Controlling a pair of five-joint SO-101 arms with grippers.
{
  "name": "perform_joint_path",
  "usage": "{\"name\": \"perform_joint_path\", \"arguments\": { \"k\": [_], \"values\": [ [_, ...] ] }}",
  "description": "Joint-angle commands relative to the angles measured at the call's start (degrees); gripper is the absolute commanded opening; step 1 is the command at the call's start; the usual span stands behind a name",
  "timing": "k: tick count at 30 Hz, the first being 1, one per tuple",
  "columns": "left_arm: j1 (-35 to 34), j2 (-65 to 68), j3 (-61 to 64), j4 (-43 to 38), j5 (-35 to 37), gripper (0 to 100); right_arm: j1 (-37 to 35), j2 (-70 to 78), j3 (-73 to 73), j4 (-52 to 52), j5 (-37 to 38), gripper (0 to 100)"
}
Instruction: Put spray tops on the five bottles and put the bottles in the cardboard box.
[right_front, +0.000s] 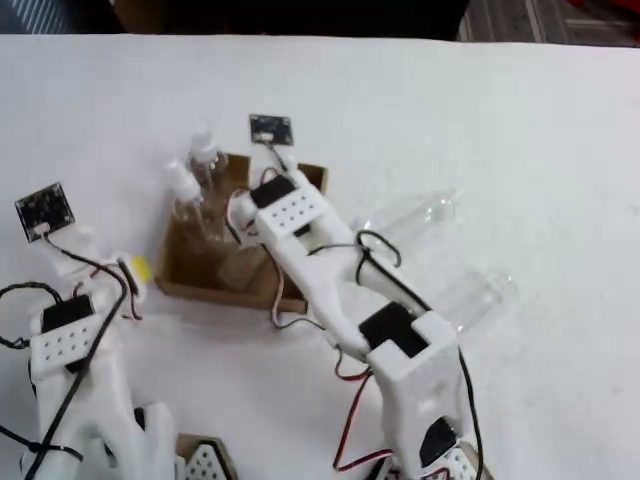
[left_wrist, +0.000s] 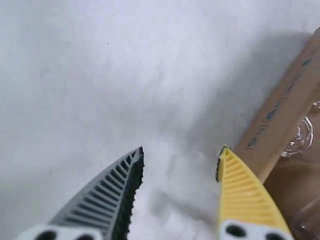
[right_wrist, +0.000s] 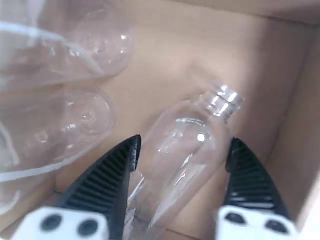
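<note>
The cardboard box (right_front: 215, 288) sits left of the table's middle. Two clear bottles with white spray tops (right_front: 203, 152) stand upright in its far-left corner. My right gripper (right_wrist: 185, 142) hangs open inside the box. Its black fingers straddle a clear bottle (right_wrist: 187, 150) that lies on the box floor with a bare threaded neck (right_wrist: 222, 100). Beside it in the right wrist view are the rounded bases of two other bottles (right_wrist: 87, 117). My left gripper (left_wrist: 182, 155) is open over the bare table just left of the box wall (left_wrist: 285, 115), holding nothing.
Two more clear bottles lie on the table right of the box, one (right_front: 415, 215) farther back and one (right_front: 480, 295) nearer. The right arm (right_front: 330, 280) crosses the box's right wall. The left arm's base (right_front: 70, 345) is at the front left.
</note>
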Motion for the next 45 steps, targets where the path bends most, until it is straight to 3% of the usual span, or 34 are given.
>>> {"name": "perform_joint_path", "arguments": {
  "k": [1, 12, 36, 45],
  "values": [
    [0.7, 0.5, -0.3, -1.5, 0.6, 24, 0.8, -0.1, -1.8, 3.3, 0.7, 18.9],
    [0.7, 0.6, -0.3, -1.5, 0.6, 24, 1.2, -0.5, -2.7, 3.6, 7.6, 2.1],
    [0.7, 0.7, -0.2, -1.5, 0.6, 24, 2.5, -9.2, -2.6, 7.7, 9.8, 1.6],
    [0.7, 0.7, 0.5, -3.3, 0.5, 24, 2.4, -20.0, -3.1, 14.7, 18.0, 1.6]
  ]
}}
